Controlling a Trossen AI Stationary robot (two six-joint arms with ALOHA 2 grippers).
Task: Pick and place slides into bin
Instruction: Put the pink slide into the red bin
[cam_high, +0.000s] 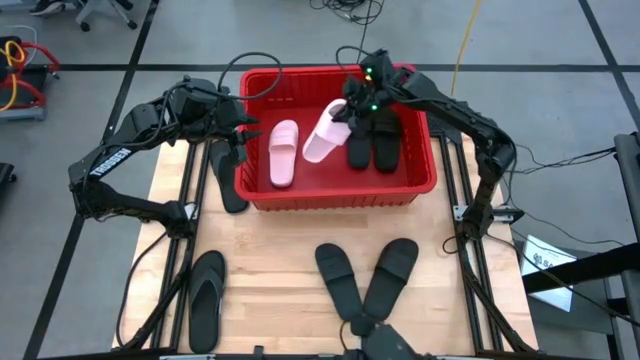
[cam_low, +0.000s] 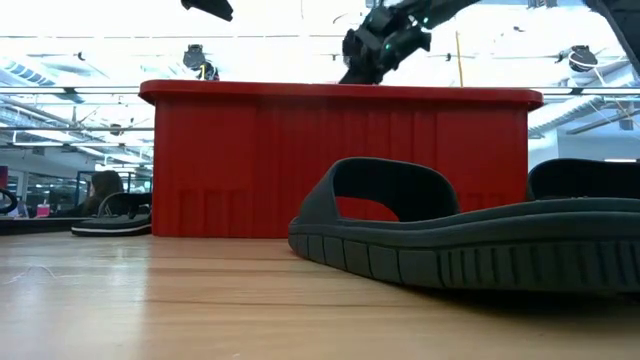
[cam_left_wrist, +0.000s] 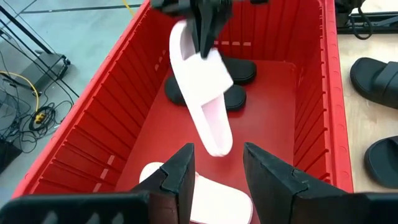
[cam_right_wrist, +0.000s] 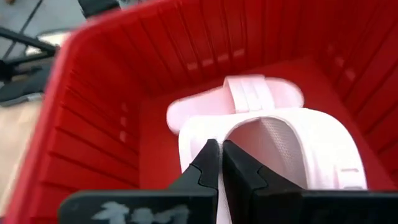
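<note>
Starting nearest: two black slides (cam_high: 366, 280) lie in a V on the table's (cam_high: 280, 250) front edge, a flip-flop (cam_high: 207, 297) at front left. Left gripper (cam_high: 243, 143) hovers over the bin's (cam_high: 340, 195) left rim, fingers (cam_left_wrist: 180, 171) spread, nothing held. Inside, one pink slide (cam_high: 284, 152) lies flat. Right arm reaches in from the far right corner; right gripper (cam_high: 352, 108) is pinched on the second pink slide (cam_high: 325, 132), hanging tilted, heel down, beside a black pair (cam_high: 373, 142).

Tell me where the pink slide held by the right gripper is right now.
In the high view, the held pink slide hangs tilted over the middle of the red bin, pinched by the right gripper, between the other pink slide lying flat and the two black slides.
</note>
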